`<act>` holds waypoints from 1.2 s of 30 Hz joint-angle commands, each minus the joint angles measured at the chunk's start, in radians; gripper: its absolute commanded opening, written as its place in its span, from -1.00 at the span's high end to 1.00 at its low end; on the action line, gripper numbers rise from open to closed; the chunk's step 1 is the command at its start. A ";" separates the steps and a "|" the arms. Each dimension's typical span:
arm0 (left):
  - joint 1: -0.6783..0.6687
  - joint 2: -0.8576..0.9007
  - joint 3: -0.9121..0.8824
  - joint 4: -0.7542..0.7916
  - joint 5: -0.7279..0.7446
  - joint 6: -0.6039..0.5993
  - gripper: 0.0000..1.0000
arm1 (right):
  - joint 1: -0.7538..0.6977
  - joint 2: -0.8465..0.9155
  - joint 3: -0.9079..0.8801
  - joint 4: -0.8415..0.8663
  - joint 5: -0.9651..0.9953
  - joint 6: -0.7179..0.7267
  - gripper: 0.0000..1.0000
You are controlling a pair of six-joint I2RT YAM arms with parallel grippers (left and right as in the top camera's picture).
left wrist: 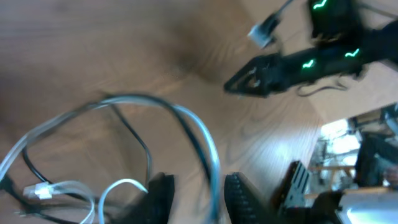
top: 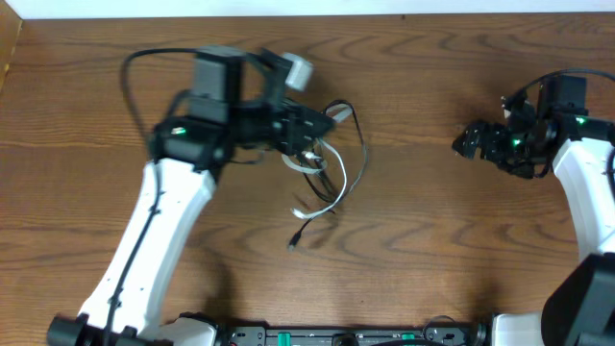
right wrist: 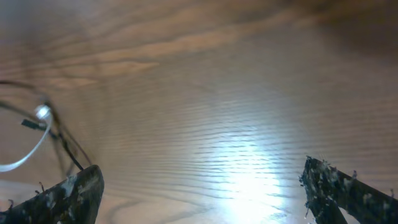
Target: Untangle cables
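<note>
- Clearly, the step in hand was parting the 2 cords: the white cable [left wrist: 205,134] and the black cable [top: 360,159] hung crossed in 1 loose knot at the centre of the overhead frame, above the wooden table [top: 432,250].
- At the bottom edge of the left wrist view, the left gripper [left wrist: 199,183] had its jaws partly apart, wider than a cord. 1 white strand ran up through the gap, pinched by neither finger as far as I could tell.
- At the right of the overhead frame, well apart from the knot, the right gripper [right wrist: 200,171] was spread wide and held nothing. The cords showed only at the left edge of its own view.
- To do this well, I judged that the left gripper should close on the white strand alone, since a black strand crossed just beside it and could be caught along with it.
- The right gripper would need to come across and take the black cable, best near its free plug [top: 293,240] at the lower left of the knot, so that each arm drew 1 colour.
- Pulls should be slow and outward, because a hard tug risked tightening the loops.
- Blur in the left wrist view left it unclear exactly where the strands crossed.
</note>
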 commanded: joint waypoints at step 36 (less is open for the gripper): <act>-0.351 0.564 0.016 0.208 -0.340 0.016 0.01 | -0.005 -0.107 0.025 -0.035 -0.074 -0.054 -0.99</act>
